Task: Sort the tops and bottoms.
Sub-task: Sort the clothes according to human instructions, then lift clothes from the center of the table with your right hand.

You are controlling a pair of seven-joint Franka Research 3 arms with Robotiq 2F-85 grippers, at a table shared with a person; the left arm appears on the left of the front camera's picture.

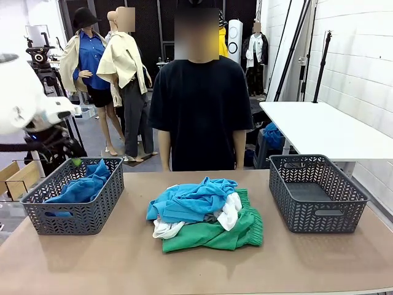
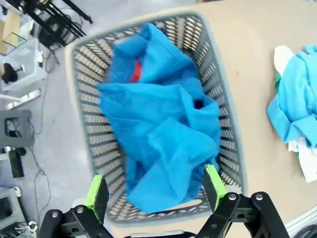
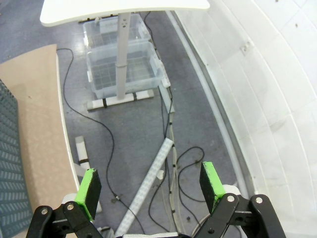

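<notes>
The left pincer hangs with its green pads spread wide and nothing between them, over the grey basket at the lower left of the front view. One blue shirt lies crumpled inside that basket. The right pincer is likewise agape and empty, over the floor off the edge of the surface.

The step in hand looks like fetching the next top. To do it well, pinch the second blue shirt at a raised fold. Lift it high before moving sideways, since it drapes over the white shirt and could drag it.

The pile sits mid-frame on the surface. The green shorts lie at the bottom, with their gathered edge showing at the right. The empty basket at the right probably suits them.
</notes>
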